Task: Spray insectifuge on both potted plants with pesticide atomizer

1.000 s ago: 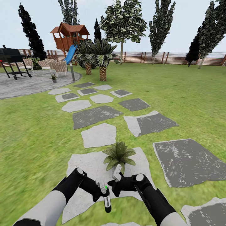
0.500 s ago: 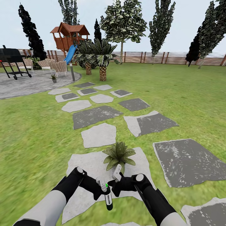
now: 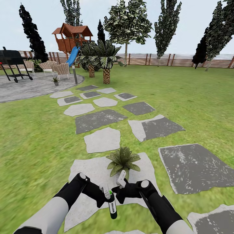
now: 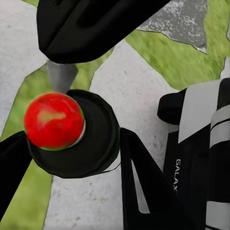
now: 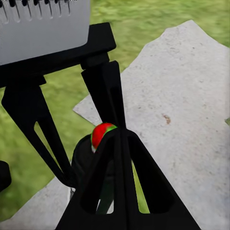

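Fingers (image 4: 139,182) of the left gripper (image 3: 103,191) — clamped on the pesticide atomizer (image 3: 111,207), dark body hanging downward, red and green cap end uppermost, facing the left wrist camera.
Right gripper (image 3: 119,185) — just beside the cap, fingers closed, the bottle's top seen behind and left of their tips in the right wrist view; contact cannot be told.
Near potted plant (image 3: 123,161) — upright on a pale stepping stone (image 3: 94,172), just beyond both grippers.
Far potted plant (image 3: 56,80) — small, on the round grey patio (image 3: 29,87), well apart.
Surroundings — green lawn (image 3: 195,100), grey and white stones, bollard lamp (image 3: 74,74), grill (image 3: 13,61), wicker chairs (image 3: 55,68), play tower (image 3: 71,37), palms (image 3: 105,60), slatted fence (image 3: 169,60).
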Available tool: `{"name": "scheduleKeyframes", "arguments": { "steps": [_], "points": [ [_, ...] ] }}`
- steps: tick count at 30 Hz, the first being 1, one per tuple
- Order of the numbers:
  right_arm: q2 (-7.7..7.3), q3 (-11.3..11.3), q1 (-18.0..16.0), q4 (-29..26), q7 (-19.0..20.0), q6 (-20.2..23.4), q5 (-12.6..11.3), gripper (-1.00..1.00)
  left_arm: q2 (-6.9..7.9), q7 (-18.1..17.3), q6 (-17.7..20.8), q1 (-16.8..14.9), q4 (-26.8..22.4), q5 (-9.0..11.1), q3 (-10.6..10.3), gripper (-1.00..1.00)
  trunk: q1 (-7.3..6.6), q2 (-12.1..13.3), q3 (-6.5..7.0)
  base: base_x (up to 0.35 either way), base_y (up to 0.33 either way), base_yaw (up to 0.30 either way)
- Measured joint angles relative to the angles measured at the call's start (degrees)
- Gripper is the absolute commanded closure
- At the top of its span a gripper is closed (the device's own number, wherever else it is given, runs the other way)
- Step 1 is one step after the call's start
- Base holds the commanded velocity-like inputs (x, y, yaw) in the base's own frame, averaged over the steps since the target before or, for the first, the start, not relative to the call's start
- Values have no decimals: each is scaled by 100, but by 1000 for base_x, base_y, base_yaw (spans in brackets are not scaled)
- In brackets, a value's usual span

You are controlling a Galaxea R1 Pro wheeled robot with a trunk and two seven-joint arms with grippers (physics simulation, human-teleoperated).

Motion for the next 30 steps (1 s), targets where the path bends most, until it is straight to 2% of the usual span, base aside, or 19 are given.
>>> {"name": "scheduleKeyframes", "arguments": {
  "steps": [11,14,15,18,21,22,26,29,30],
  "points": [
    [0,0,0,7,1,0,0,100,0,-6,-3,2,6,-6,-8,100,0,0,0,0,0,0],
    [0,0,0,2,1,0,0,100,64,36,-8,16,61,-67,-45,100,0,0,0,0,0,0],
    [0,0,0,1,0,0,0,100,133,45,-4,32,79,-85,-50,100,0,0,0,0,0,0],
    [0,0,0,5,-2,0,-1,100,531,46,-1,76,97,-132,-40,100,0,0,0,0,0,0],
    [0,0,0,19,-1,0,-1,100,831,53,-6,91,103,-189,-38,100,0,0,0,0,0,0],
    [0,0,0,23,-4,0,1,-100,909,60,-6,92,105,-195,-27,100,0,0,0,0,0,0],
    [-22,-7,0,42,-18,-1,4,-100,993,268,29,97,109,-194,26,100,0,0,0,0,0,0],
    [-118,-44,6,129,-55,-22,-3,-100,995,1027,64,121,152,-143,43,100,0,0,0,0,0,0],
    [-211,-48,12,188,-106,-41,-4,-100,988,1324,67,146,209,-120,50,100,0,0,0,0,0,0]
  ]
}}
